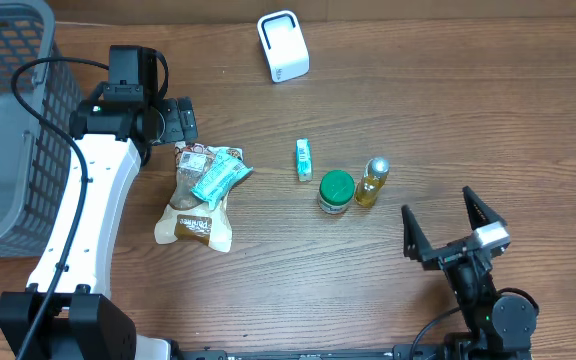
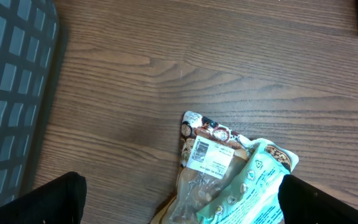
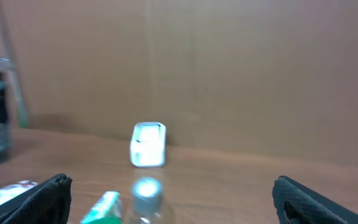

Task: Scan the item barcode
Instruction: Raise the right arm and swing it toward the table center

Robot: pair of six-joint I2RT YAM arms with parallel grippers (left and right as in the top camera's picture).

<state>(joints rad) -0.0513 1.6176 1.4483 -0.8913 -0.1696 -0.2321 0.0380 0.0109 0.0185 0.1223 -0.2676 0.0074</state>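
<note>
Right wrist view is blurred; basket (image 1: 13, 60) cut off at upper left. Left gripper (image 1: 181, 120) hangs wide open and empty just above the snack bag (image 1: 194, 212), left of centre; right gripper (image 1: 448, 222) gapes empty at lower right.

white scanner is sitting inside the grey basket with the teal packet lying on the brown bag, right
No. The overhead view shows the white scanner standing on the table, apart from the grey basket, not inside it. The teal packet does lie on the brown bag.
</note>
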